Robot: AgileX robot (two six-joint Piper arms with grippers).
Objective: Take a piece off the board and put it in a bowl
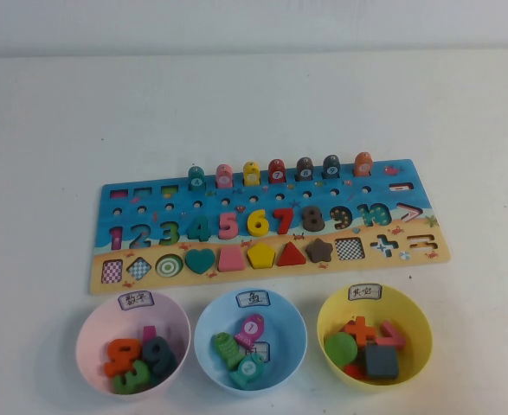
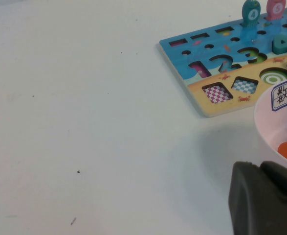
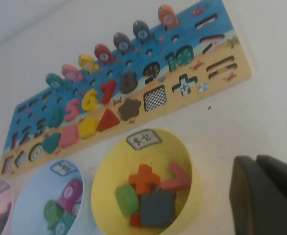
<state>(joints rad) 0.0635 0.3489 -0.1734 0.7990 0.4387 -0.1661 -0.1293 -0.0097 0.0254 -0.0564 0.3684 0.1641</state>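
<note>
Bowls up front, blue bowl (image 1: 250,339) centre; orange piece (image 1: 363,163) on the board (image 1: 271,226), upper right. Left gripper (image 2: 265,198) and right gripper (image 3: 268,193) low in their views, finger state unreadable.

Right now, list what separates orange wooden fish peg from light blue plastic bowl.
High view: board's brown 8, star. Left end effector, right end effector nearside.

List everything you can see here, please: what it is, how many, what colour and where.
board: one, blue with tan strip, mid-table
fish pegs: seven upright along the board's far edge, teal to orange
orange fish peg: one, rightmost of that row
pink bowl: one, near left, holds numbers
light blue bowl: one, near middle, holds fish pieces
yellow bowl: one, near right, holds shapes
table: one, white
left claw: dark, off the board's left end, beside the pink bowl
right claw: dark, beside the yellow bowl
</note>
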